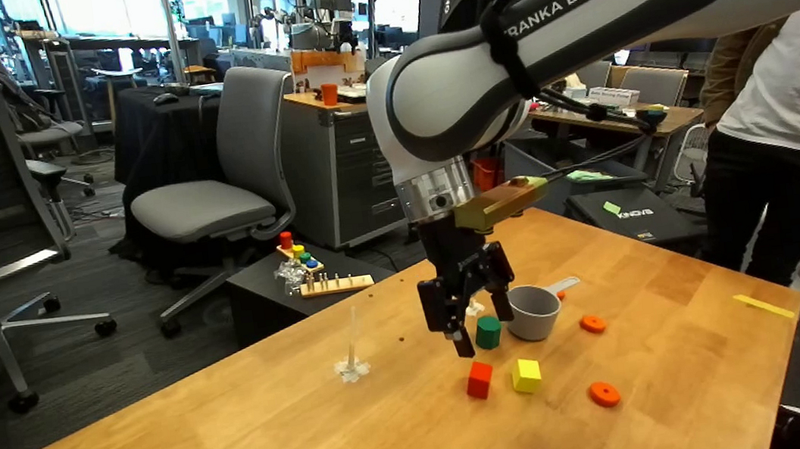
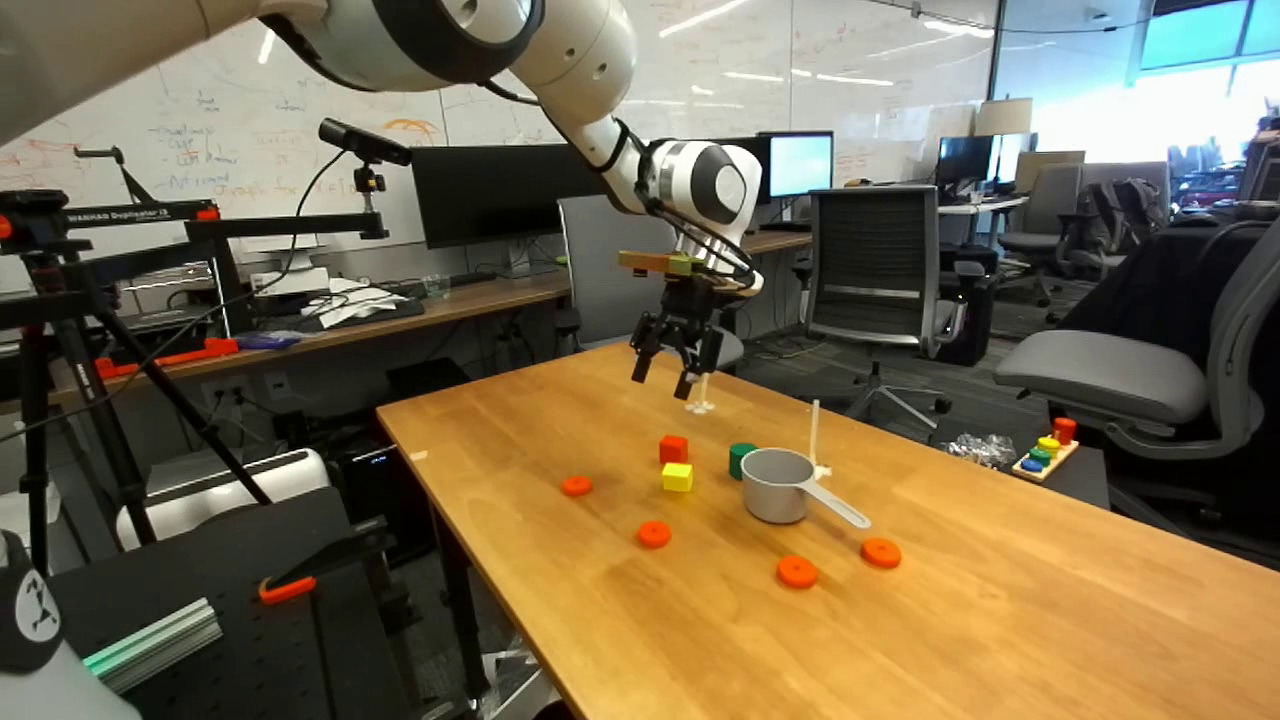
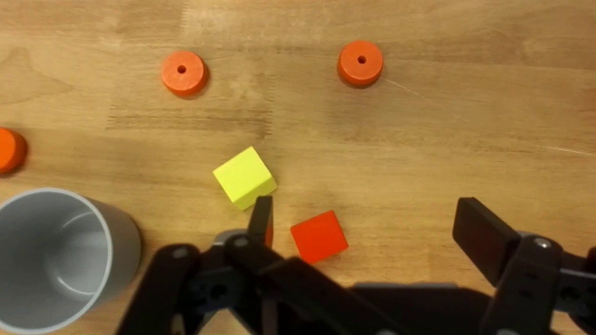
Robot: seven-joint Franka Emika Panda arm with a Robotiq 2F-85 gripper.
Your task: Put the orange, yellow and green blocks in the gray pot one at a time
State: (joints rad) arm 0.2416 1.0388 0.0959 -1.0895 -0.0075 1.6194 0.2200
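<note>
Red-orange block point(image 3: 320, 236) first, I judge: it lies on the wooden table point(image 1: 242, 427) below the gripper point(image 3: 363, 218) and apart from it, and the gripper's fingers point(image 3: 260, 218) stand wide apart with nothing in their grasp. The yellow block point(image 3: 245, 178) sits near it, and the green block point(image 1: 488, 333) stands just beside the gray pot point(image 2: 775, 503); all three are outside the pot, so the whole job seems left to do. In the wrist view the red-orange block shows closer to one finger than the other, its faces askew to the pads. I would slide across until it is centred, then twist the wrist until pads and faces run parallel. Narrowing the spread somewhat before lowering should help, since one finger must pass between the red-orange and yellow blocks without nudging either. Go straight down, squeeze gently, and raise it above the pot's rim before crossing. Steer clear of the green block and the handle point(image 2: 838, 505), then release low over the middle of the mouth.
</note>
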